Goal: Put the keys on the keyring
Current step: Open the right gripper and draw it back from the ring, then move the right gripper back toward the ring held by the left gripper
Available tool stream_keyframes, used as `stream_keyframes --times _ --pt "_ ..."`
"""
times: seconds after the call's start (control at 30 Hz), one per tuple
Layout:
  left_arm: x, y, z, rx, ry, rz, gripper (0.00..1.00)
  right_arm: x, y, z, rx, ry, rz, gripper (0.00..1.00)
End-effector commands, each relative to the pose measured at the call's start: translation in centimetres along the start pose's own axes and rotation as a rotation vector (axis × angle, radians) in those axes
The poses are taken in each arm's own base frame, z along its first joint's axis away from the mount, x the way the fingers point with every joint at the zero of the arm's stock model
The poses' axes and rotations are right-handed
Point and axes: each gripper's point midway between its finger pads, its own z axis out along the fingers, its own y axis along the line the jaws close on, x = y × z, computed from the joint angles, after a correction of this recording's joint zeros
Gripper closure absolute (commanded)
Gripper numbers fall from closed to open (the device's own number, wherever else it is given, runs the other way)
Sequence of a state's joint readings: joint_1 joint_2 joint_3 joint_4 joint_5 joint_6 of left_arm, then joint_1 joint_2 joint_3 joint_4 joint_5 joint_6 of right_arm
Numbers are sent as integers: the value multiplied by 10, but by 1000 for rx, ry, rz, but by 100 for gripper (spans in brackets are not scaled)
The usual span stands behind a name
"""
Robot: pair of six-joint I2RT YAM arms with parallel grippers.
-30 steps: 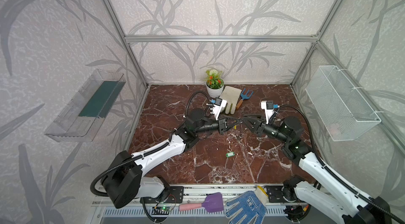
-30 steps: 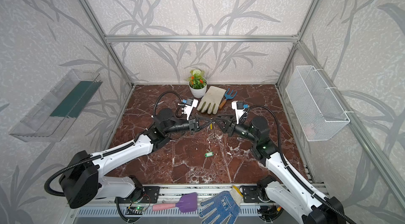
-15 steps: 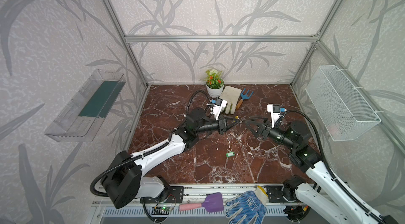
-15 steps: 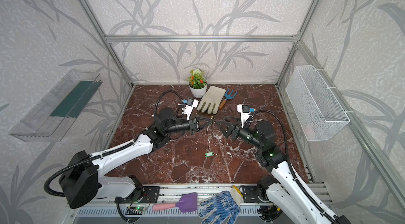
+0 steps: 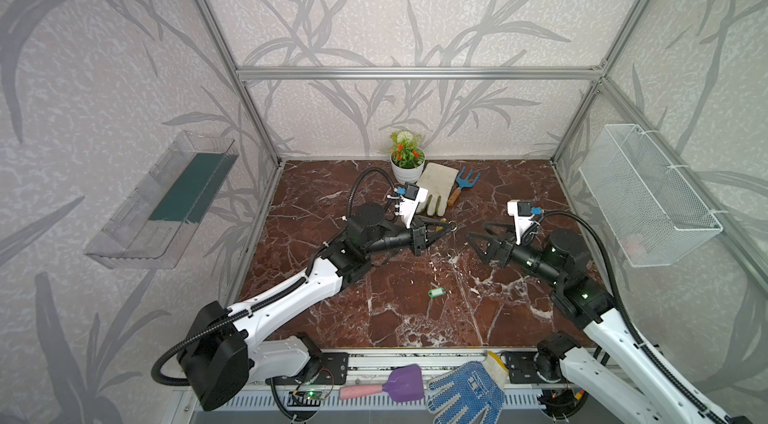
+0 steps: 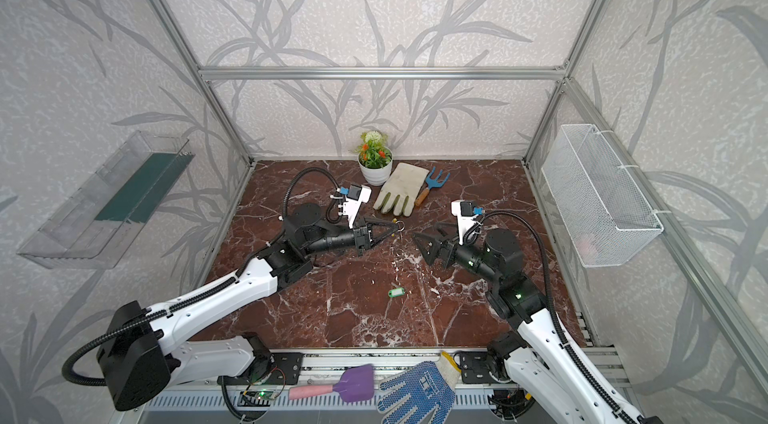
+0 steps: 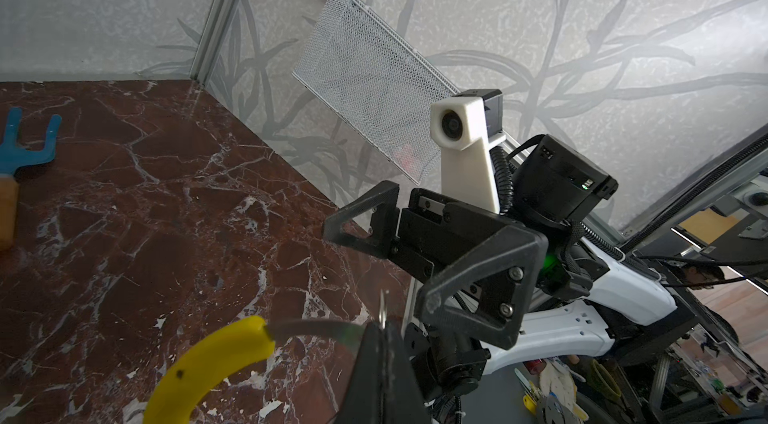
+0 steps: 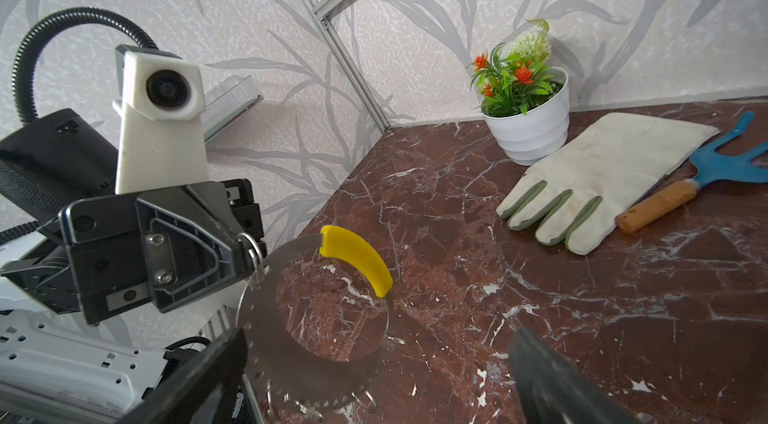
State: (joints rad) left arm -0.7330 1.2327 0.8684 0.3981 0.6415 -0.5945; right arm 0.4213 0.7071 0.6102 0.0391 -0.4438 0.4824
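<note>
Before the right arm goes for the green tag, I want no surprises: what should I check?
1. Left tool shut on the keyring: ok.
2. Right tool open and empty: ok.
3. Green tag lying alone on the table, nothing touching it: ok.
4. Green tag threaded on the keyring: not ok, they are apart.
5. Which way the tag's metal loop points: cannot tell, too small.
</note>
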Motion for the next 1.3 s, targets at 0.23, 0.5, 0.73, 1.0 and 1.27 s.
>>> stream_keyframes --times 0.23,0.5,0.73,1.0,1.27 --pt "-18 5 -4 -92 -37 82 100 -17 -2 9 10 -37 -11 1" --pt "-15 22 -8 -202 -17 94 100 -13 -9 20 30 0 -37 1" --pt "-14 18 -7 -175 -17 99 100 -8 -8 31 20 33 -76 1" --pt "-10 13 -3 -125 -2 88 100 -2 6 39 -86 66 -83 21" --pt "-5 15 1 -118 22 80 100 -1 15 42 -152 65 -68 56"
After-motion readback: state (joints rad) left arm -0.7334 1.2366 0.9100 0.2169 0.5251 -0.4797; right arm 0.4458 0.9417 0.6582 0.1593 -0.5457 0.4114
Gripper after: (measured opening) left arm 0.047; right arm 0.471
